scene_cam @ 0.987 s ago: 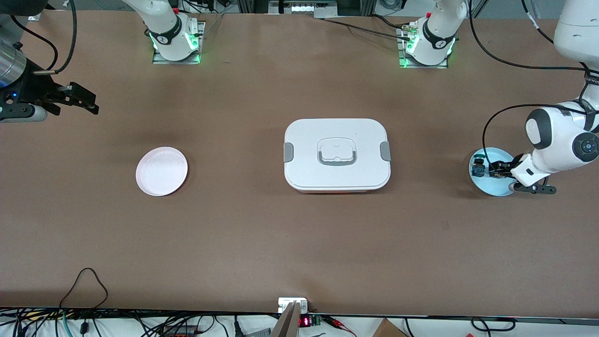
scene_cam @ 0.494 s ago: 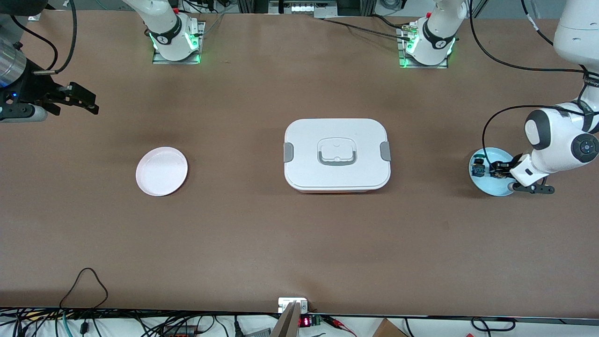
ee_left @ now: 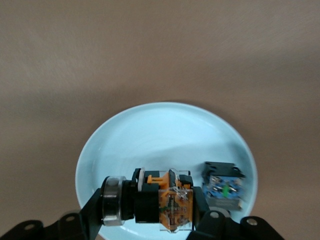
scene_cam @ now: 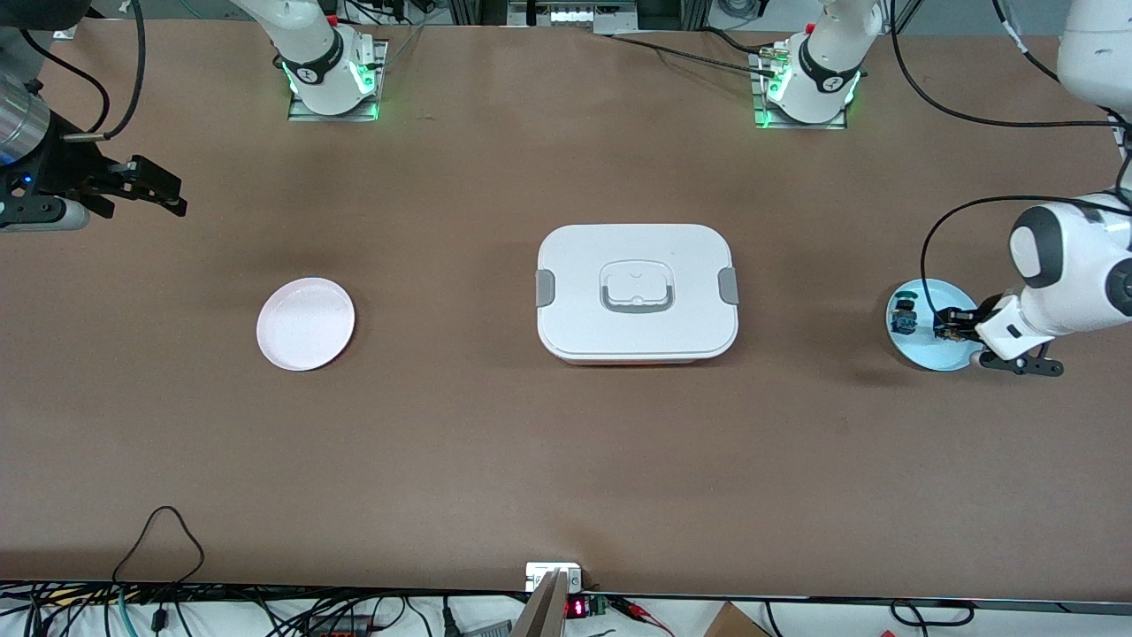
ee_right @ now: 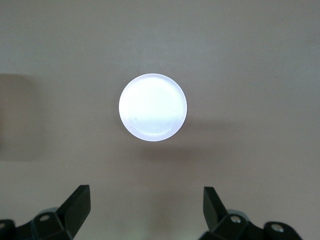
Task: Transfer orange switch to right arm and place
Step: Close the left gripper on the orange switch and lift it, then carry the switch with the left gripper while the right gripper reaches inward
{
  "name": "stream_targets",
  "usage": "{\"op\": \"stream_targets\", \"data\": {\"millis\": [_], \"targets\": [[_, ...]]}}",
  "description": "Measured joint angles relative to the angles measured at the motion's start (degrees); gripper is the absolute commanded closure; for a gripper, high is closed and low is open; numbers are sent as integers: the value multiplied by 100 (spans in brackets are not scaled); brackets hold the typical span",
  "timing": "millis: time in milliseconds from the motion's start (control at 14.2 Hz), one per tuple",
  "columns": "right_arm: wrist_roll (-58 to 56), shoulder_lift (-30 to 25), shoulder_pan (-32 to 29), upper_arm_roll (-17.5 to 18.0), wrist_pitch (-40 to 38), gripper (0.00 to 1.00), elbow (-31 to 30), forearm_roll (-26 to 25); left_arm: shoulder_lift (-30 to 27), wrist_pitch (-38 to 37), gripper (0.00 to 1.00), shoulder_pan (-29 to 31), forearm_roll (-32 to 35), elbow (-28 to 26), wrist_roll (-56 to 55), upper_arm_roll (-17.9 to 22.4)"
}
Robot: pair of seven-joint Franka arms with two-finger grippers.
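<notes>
- Left wrist view shows my left end effector (ee_left: 150, 227) clenched on the orange switch (ee_left: 165, 202), which sits low over the pale blue plate (ee_left: 150, 130); I cannot tell whether it is just clear of the plate or touching it.
- Taking the white lidded box (scene_cam: 637, 292) as landmark: the blue plate lies toward the left arm's end of the surface (scene_cam: 566, 460) from it, and the pink plate (scene_cam: 305, 323) lies toward the right arm's end.
- My right end effector (scene_cam: 164, 190) waits with its fingers spread wide, up over the surface beside the pink plate.
- Risk, as I judge it: the switch is small and held end to end, so it could twist or slip out during the carry to the handover.
- Another risk: the blue-green switch (ee_left: 224, 186) lies just beside my fingers on the same plate, and a sideways move could knock it off.
- At the handover, little of the switch would be free for my right fingers to take, so a drop is possible.
- Hidden: in the front view the wrist covers most of the grip.
</notes>
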Motion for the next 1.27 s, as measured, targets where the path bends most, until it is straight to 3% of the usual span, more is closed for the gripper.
{"op": "stream_targets", "data": {"millis": [212,282,846,987,1269], "targets": [[0,0,0,0,0,0,0,0,-176,-659,76,2,-62,481,426,-197],[0,0,0,0,0,0,0,0,-191,-870,80,1,-252,629,649,-239],[0,26,0,2,-1,0,0,0,-193,-3633,95,-3,-2470,1690,2095,-737],[0,71,0,3,-1,0,0,1,-192,-3831,95,7,-2979,1718,2703,-1060],[0,215,19,30,14,0,2,6,-168,-3890,95,-8,-4650,1713,4014,-1575]]}}
